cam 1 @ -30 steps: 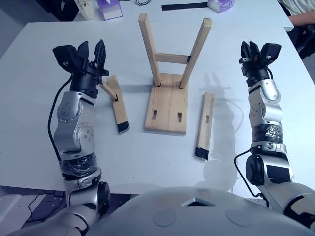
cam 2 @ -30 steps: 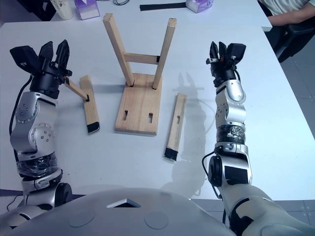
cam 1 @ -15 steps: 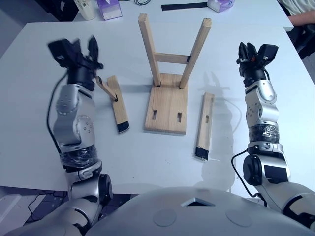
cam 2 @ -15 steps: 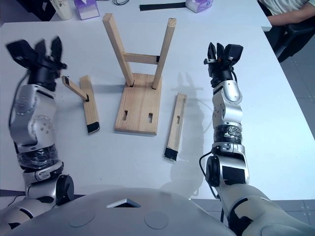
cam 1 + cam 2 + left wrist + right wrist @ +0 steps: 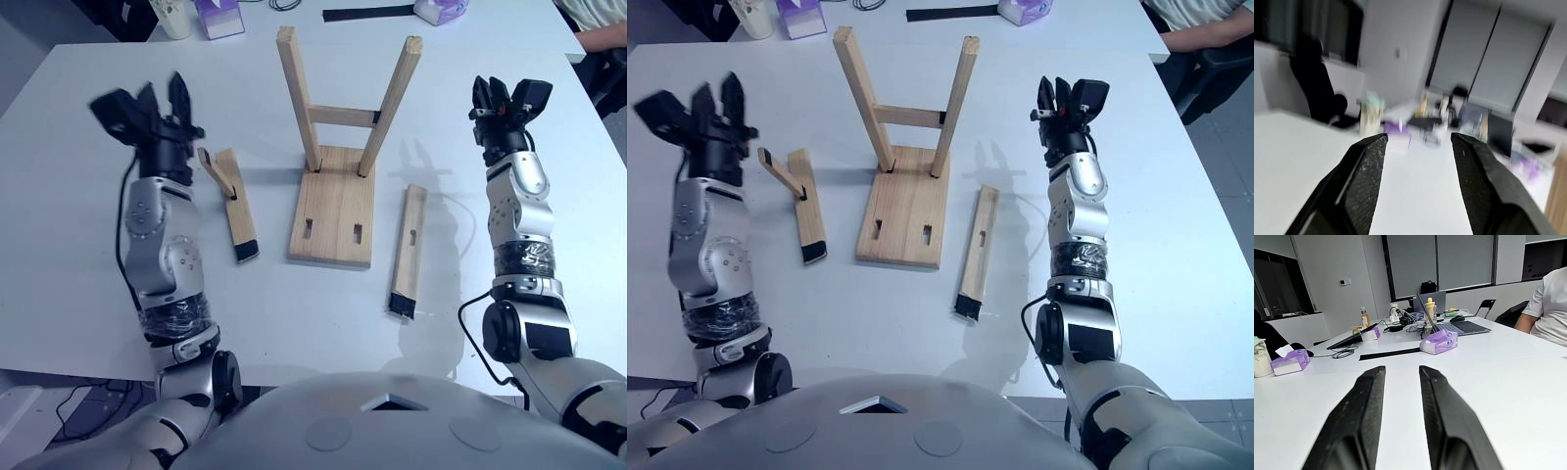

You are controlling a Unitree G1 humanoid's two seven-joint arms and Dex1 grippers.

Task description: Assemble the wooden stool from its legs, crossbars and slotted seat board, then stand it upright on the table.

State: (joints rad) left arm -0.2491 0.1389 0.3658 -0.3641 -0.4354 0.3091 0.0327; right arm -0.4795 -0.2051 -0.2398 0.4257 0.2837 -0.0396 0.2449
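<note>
Your left gripper (image 5: 163,96), spread wide and empty, sits just beside the loose leg (image 5: 237,204), which lies inboard, its long axis running toward you.

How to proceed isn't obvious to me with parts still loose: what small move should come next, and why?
Probably lower the open left gripper onto the loose leg nearest it. That leg, a crossbar stuck in it, lies flat left of the seat board, whose two near slots are empty. The right gripper is open and empty too.
</note>
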